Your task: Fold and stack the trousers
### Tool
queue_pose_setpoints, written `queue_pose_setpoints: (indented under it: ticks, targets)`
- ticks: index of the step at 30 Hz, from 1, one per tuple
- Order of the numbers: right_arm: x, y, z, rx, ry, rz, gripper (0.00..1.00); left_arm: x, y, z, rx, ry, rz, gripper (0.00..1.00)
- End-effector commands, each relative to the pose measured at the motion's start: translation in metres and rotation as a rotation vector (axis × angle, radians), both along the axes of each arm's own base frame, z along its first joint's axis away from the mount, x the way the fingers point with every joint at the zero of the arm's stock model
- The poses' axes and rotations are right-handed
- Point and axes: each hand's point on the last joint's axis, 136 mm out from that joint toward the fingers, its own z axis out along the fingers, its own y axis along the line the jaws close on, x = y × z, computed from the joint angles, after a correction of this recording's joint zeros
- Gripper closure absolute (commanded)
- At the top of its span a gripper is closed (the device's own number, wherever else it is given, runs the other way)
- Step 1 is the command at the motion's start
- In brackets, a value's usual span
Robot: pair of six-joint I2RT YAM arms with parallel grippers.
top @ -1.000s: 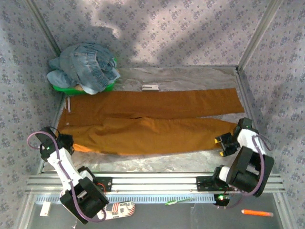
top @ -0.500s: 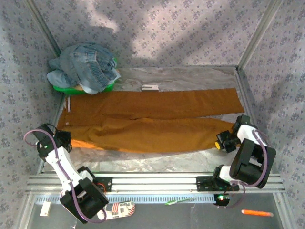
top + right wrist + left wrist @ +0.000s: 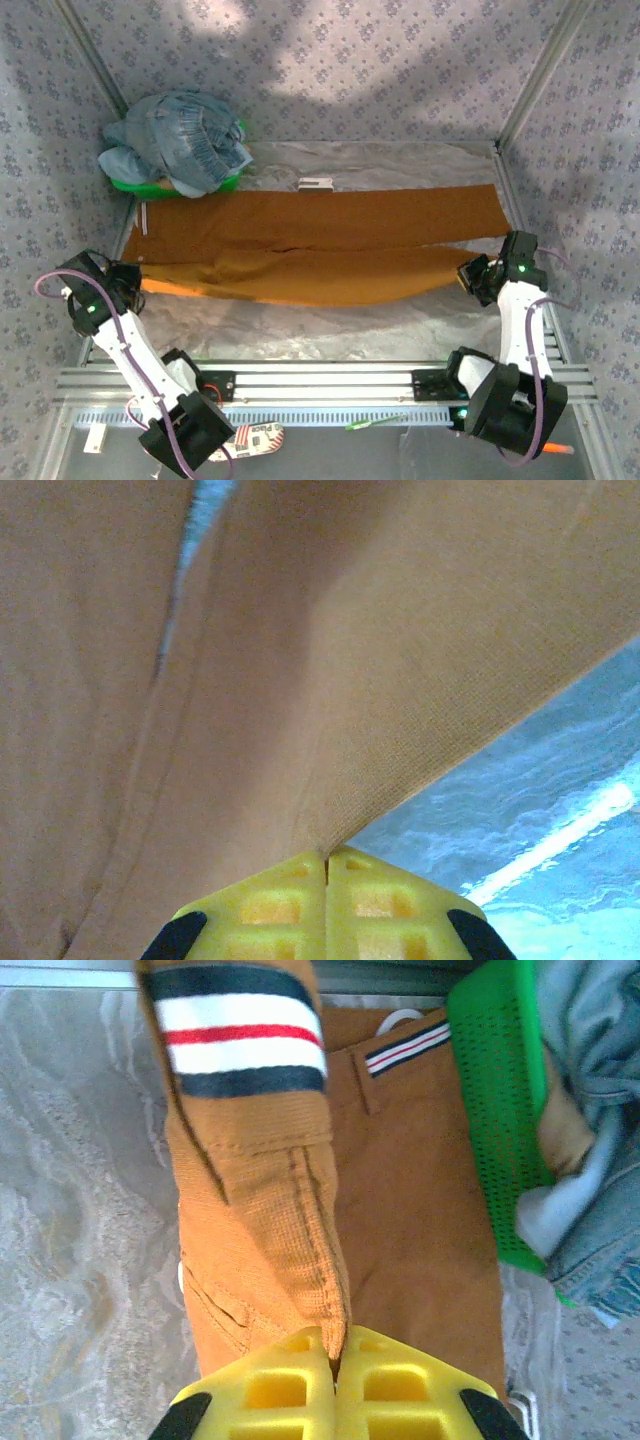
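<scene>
The left gripper (image 3: 335, 1345) is pinched right shut. Its two yellow, waffle-moulded fingers (image 3: 275, 1390) are pressed together with a fold of the trousers (image 3: 320, 235) caught between the tips. It has hold of the waist end. Just ahead of the fingertips the cloth rises in a thick, seamed ridge. Further ahead, the waistband shows a woven band (image 3: 240, 1035) of navy, white and red stripes. The fabric is a matte ochre-orange with a fine ribbed weave, soft enough to buckle where it is gripped. To the right in that gripper's own camera sits a green perforated plastic basket (image 3: 495, 1110), heaped with faded blue denim (image 3: 590, 1160).

The right gripper (image 3: 326, 858) is closed just as tightly, with the edge of a trouser leg nipped between its yellow tips. From the pinch the cloth fans away ahead of it, smooth and pulled taut, with shallow creases running back to the grip. Beside the fingers, under the raised edge, a glossy, crinkled silvery sheet (image 3: 540, 810) covers the table.

From overhead, the trousers run lengthwise between the two grippers. The nearer leg is stretched from one pinch to the other. The farther leg lies flat on the sheet just beyond them, its waist end close to the basket.
</scene>
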Motion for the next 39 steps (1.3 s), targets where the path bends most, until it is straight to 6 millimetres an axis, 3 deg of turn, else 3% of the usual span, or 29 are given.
queue_pose_setpoints:
  ticks: [1,5,10,13,16,22,26,30,36,39]
  targets:
    - [-0.007,-0.004,0.026,-0.072,-0.032,0.010,1.00,0.004,-0.005,0.029,0.014,-0.053,-0.021,1.00]
    - [-0.019,-0.004,0.052,-0.117,-0.105,-0.007,1.00,0.000,-0.012,0.057,0.074,-0.065,-0.046,1.00]
    - [-0.033,0.004,0.067,-0.120,-0.151,-0.004,1.00,-0.007,-0.018,0.087,0.138,-0.060,-0.069,1.00]
    - [-0.030,0.001,0.075,-0.135,-0.179,-0.005,1.00,-0.009,-0.016,0.108,0.192,-0.065,-0.071,1.00]
    - [-0.014,-0.002,0.079,-0.140,-0.201,0.014,1.00,0.005,-0.012,0.126,0.204,-0.096,-0.094,1.00]
    - [0.041,-0.023,0.085,-0.208,-0.182,0.026,1.00,0.042,0.018,0.140,0.215,-0.147,-0.045,1.00]
    - [0.090,-0.020,0.087,-0.313,-0.146,0.134,1.00,0.063,0.038,0.141,0.231,-0.136,-0.028,1.00]
    - [0.140,-0.019,0.083,-0.360,-0.100,0.207,1.00,0.087,0.054,0.126,0.219,-0.103,-0.031,1.00]
    - [0.200,-0.014,0.045,-0.382,0.016,0.316,1.00,0.102,0.073,0.088,0.222,-0.007,-0.014,1.00]
    - [0.226,-0.014,0.037,-0.388,0.036,0.342,1.00,0.109,0.078,0.074,0.216,0.019,-0.012,1.00]
